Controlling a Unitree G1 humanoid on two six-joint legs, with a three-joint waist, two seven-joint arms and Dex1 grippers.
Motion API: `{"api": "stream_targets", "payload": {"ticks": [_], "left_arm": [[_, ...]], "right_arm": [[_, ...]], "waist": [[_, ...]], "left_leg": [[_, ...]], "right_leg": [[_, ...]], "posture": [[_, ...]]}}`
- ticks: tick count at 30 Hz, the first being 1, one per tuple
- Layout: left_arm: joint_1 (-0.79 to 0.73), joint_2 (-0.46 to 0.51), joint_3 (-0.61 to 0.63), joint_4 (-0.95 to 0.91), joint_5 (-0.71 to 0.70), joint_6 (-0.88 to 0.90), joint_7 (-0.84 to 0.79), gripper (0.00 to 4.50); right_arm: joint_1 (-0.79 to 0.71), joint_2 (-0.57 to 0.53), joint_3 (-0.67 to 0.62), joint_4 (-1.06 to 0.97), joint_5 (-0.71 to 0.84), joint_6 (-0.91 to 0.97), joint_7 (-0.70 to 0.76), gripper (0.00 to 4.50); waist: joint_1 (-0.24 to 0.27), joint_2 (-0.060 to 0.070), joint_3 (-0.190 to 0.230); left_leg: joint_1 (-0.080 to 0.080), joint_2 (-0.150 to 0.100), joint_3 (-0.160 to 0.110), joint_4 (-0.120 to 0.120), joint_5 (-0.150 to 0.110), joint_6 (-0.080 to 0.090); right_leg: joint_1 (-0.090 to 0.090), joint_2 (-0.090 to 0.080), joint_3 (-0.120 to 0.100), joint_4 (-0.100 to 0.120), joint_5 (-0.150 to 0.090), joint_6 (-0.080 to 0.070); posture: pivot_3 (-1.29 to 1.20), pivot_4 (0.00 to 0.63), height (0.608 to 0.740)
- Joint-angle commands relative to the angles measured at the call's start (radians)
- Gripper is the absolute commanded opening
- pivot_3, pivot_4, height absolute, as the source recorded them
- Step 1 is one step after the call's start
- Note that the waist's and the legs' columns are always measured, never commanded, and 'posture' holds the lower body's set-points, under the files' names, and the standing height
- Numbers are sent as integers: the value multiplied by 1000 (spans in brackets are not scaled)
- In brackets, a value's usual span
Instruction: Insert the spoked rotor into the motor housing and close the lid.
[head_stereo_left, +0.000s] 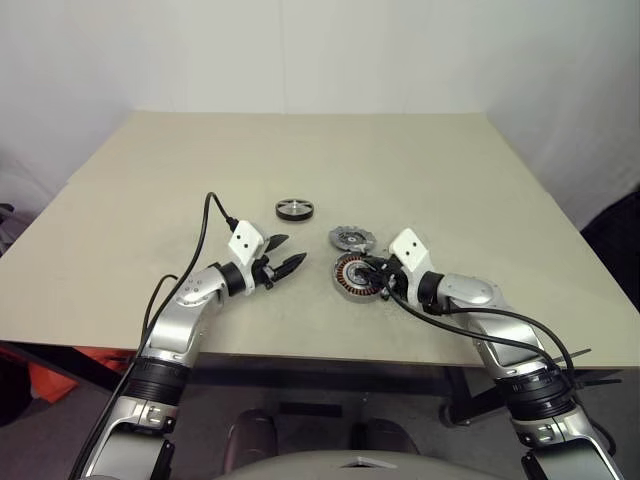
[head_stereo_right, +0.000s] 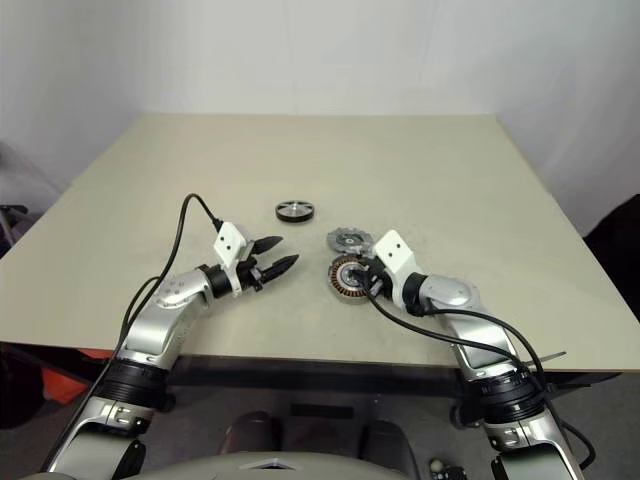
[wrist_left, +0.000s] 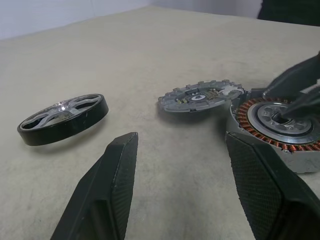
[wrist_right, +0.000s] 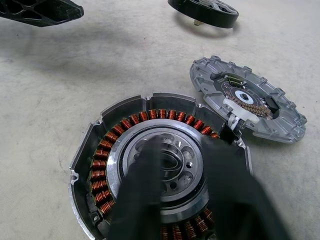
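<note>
While the right claw (wrist_right: 180, 165) stands nearly closed, the motor housing (wrist_right: 150, 170) shows copper windings.

Beige table (head_stereo_left: 150, 200) carries spoked rotor (head_stereo_left: 295, 209), lid (head_stereo_left: 350, 238), motor housing (head_stereo_left: 352, 276).

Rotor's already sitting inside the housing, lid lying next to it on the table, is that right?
Not quite. The rotor isn't in the housing; it lies on the table by itself, apart from it, as the left wrist view shows. The housing's centre is bare. The lid does lie next to the housing on the table.
</note>
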Motion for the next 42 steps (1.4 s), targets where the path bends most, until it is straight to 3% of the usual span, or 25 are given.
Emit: {"api": "stream_targets", "payload": {"ticks": [1,11,24,30,42], "left_arm": [[-4,3,1,-20,2,-19,3,2991],[0,5,9,-19,8,-20,12,2991],[-40,-41,78,28,-25,52,119,2991],[-180,-126,251,216,-120,203,329,2991],[-519,-254,466,679,-323,355,381,2991]], "right_arm": [[-22,-1,-21,-36,18,-7,2,20],[16,0,47,-3,-31,17,-15,20],[-58,18,-78,-106,99,31,-12,20],[-63,12,-95,-102,98,35,-24,20],[-71,25,-86,-96,91,30,-37,20]], "waist": [[0,0,0],[0,0,0],[0,-1,0],[1,-1,-1],[10,-1,0]], "left_leg": [[0,0,0,0,0,0],[0,0,0,0,0,0],[2,0,0,0,0,0],[2,-1,0,0,0,-1],[-1,-2,-1,1,0,0]], "right_leg": [[0,0,0,0,0,0],[0,0,0,0,0,0],[2,0,0,0,-3,6],[3,0,0,0,0,0],[2,0,-1,-2,0,-1]], "posture": [[0,0,740],[0,0,740],[0,0,740],[0,0,740],[0,0,740]]}}
